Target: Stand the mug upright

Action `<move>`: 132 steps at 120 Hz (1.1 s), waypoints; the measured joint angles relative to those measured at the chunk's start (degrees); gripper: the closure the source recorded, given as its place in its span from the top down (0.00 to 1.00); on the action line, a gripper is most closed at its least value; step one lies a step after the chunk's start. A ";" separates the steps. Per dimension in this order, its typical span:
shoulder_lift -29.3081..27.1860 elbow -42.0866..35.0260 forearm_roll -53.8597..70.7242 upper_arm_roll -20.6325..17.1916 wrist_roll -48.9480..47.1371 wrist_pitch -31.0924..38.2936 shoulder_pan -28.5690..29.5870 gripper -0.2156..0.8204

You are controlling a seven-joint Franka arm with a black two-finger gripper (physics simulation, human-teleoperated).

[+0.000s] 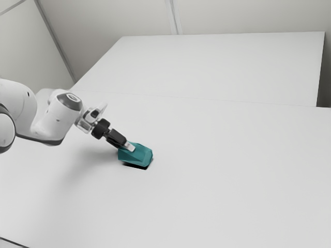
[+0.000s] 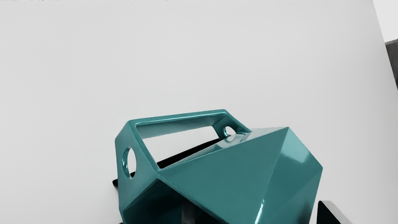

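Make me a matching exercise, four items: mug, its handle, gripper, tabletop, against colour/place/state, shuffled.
1. Mug
2. Handle
3. Gripper
4. Tabletop

A. Black, at the end of the white arm
B. Pale, flat, underneath everything else listed
C. Teal, faceted body, tipped over
D. Angular loop, pierced by round holes

Pairs: 1-C, 2-D, 3-A, 4-B

Gap through the handle [image 2: 143, 171]; mug wall [image 2: 236, 174] blocks between fingers [image 2: 325, 214]
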 joint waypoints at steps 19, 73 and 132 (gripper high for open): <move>-0.11 -0.14 -3.10 -0.34 2.35 -0.64 0.03 0.41; -0.99 0.59 -6.56 -2.79 7.00 -1.35 -0.03 0.11; -8.89 1.44 1.45 -5.26 6.89 -0.01 -0.05 0.03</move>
